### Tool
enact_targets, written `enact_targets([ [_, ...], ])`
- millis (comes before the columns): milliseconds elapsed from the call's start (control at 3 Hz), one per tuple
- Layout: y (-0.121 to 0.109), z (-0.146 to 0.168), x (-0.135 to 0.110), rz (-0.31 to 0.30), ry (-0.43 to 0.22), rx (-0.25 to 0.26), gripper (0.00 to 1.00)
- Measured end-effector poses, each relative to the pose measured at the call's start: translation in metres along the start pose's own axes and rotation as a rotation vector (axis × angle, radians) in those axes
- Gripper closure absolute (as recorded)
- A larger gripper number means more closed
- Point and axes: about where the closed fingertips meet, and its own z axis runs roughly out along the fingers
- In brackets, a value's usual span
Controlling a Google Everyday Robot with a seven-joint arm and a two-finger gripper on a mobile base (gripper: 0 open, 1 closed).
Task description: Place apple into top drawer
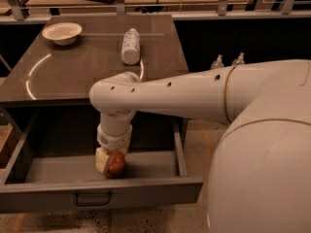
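The top drawer is pulled open below the tabletop; its grey front panel carries a small dark handle. The red apple is down inside the drawer, near its front wall. My gripper reaches down into the drawer from my white arm and is closed around the apple, with one pale finger on the apple's left side. The other finger is hidden behind the apple.
On the dark tabletop a white bowl sits at the back left and a white cylindrical bottle lies on its side near the middle. My arm's large white body fills the right side. Two spray bottles stand behind.
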Motion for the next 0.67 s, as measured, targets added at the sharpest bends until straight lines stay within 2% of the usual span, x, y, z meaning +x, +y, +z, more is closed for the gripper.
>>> enact_targets([
  [333, -0.012, -0.013, -0.002, 0.013, -0.011, 0.019, 0.06],
  [667, -0.024, -0.031, -0.003, 0.028, -0.023, 0.051, 0.29],
])
